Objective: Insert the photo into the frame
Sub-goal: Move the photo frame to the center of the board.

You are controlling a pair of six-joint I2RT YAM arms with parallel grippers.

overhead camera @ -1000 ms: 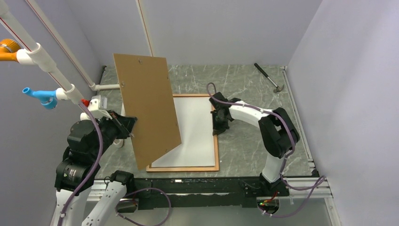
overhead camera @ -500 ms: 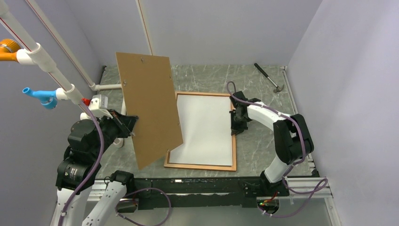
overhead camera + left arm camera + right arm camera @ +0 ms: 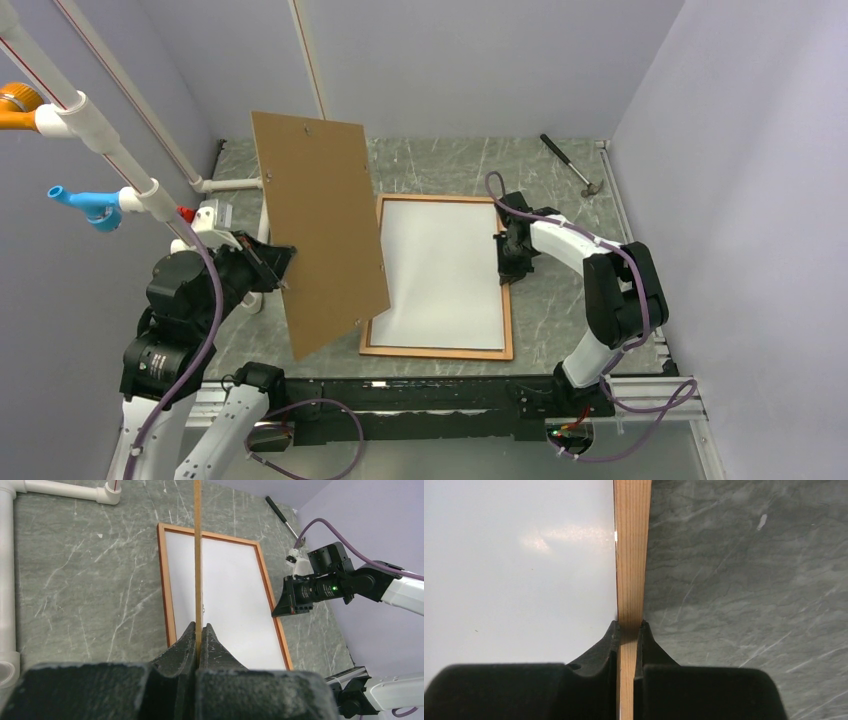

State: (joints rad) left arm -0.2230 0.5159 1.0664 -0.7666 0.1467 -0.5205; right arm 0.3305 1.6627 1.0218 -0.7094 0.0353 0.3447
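Photo [image 3: 440, 265] lies white side up inside the frame [image 3: 440, 352]. Right gripper [image 3: 629, 626] pinches the frame's rail. Left gripper [image 3: 199, 632] clamps the upright backing board [image 3: 315, 220], apparently not yet fitted.

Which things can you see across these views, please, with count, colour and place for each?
frame: one, reddish-brown, flat on the table.
photo: one, white side up, lying inside the frame.
board: one, brown, held upright left of the frame.
hammer: one, dark handle, far right corner of the table.
pipes: several, white, along the left side.
blue fitting: one, blue, on a pipe at far left.
orange fitting: one, orange, on a pipe at far left.
table: one, grey marbled, under everything.
left hand: one, black, shut on the board's edge.
right hand: one, black, shut on the frame's right rail.
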